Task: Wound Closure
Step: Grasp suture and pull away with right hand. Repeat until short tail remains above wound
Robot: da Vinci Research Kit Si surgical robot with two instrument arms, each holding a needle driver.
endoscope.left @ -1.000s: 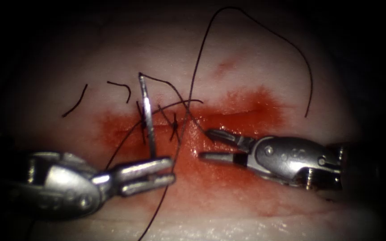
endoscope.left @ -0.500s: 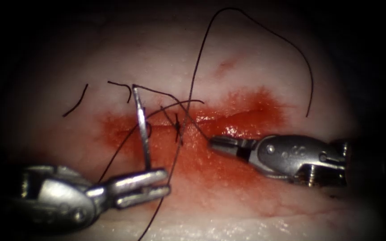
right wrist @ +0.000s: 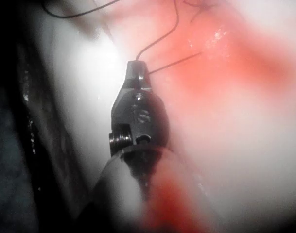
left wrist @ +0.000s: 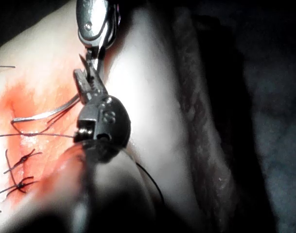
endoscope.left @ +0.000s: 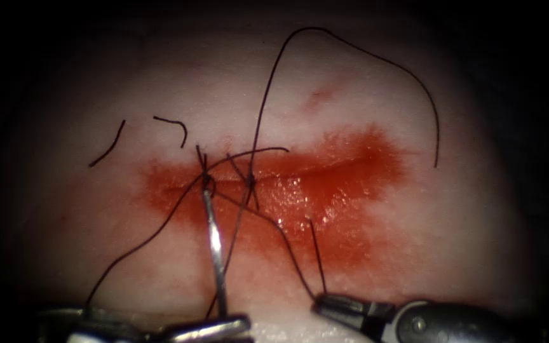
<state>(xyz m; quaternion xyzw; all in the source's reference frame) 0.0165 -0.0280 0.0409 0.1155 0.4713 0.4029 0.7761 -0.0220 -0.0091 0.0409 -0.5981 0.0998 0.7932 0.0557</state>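
Endoscope view: my left tool (endoscope.left: 208, 329) pinches the thin steel needle (endoscope.left: 214, 248) by its near end, the whole needle out of the tissue (endoscope.left: 414, 222); my right tool (endoscope.left: 341, 308), jaws pressed together, grips the dark thread (endoscope.left: 293, 254) well in front of the cut (endoscope.left: 300, 174); I'd judge even tension best; wet, glossy red fluid (endoscope.left: 325, 203)

Surgical training bench: pale tissue (endoscope.left: 351, 254) slab, red-stained cut (endoscope.left: 325, 168), dark surroundings.
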